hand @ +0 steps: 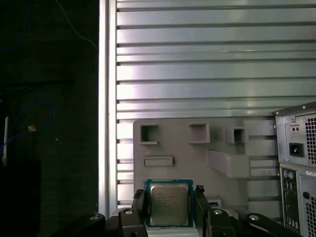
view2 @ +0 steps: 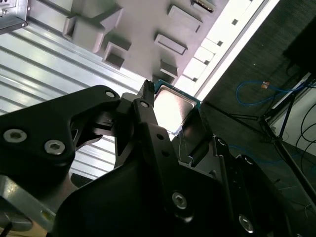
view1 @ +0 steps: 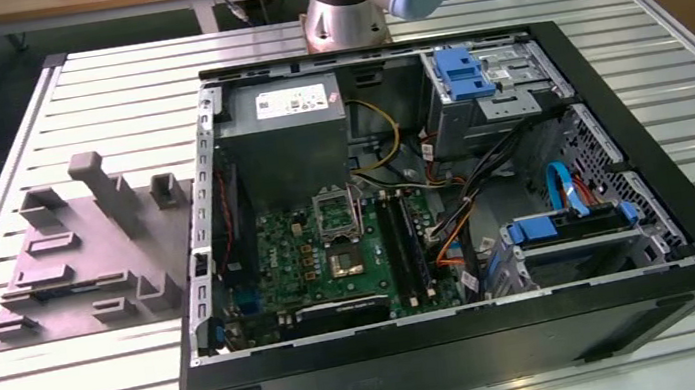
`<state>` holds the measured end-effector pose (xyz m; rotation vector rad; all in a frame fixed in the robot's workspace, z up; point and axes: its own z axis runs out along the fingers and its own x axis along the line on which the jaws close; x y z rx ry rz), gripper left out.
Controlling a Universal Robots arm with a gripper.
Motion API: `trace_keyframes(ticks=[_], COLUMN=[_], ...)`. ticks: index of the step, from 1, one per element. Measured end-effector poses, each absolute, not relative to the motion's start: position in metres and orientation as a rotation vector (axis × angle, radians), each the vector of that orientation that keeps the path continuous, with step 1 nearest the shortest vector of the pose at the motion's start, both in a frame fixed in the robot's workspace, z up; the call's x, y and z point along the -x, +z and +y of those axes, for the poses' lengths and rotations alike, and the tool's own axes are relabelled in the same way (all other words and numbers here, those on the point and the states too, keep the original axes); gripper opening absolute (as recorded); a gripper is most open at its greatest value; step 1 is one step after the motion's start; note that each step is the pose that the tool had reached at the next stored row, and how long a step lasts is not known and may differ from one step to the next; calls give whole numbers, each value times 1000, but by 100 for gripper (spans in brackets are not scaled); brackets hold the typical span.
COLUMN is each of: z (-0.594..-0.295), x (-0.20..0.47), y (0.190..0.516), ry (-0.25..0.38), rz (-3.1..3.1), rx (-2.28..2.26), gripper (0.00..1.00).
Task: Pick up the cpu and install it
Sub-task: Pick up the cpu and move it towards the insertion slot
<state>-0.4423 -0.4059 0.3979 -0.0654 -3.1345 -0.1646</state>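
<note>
The cpu (hand: 169,205) is a small square chip with a pale silvery top and a thin green rim. My gripper (hand: 170,208) is shut on it, one black finger (hand: 140,207) on each of two opposite edges. In the second wrist view the cpu (view2: 174,104) shines between the fingertips of the gripper (view2: 170,121). It hangs well above the grey moulded tray (hand: 187,163), which lies on the slatted table. In the exterior view the metal-framed socket (view1: 334,215) sits on the green motherboard inside the open computer case.
The black computer case (view1: 475,340) lies open on the slatted metal table (view1: 104,86), with the grey tray (view1: 87,260) at its side on the exterior view's left. Cables, drive bays and a power supply (view1: 286,132) crowd the case. The table edge (hand: 103,98) drops to a dark floor.
</note>
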Motion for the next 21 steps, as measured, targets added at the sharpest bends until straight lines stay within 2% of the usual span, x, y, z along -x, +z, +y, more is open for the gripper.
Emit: trace_keyframes(ticks=[21], z=[-406], x=[435], y=[398], ry=[-165], rz=[-3135], rx=[69], gripper=[48])
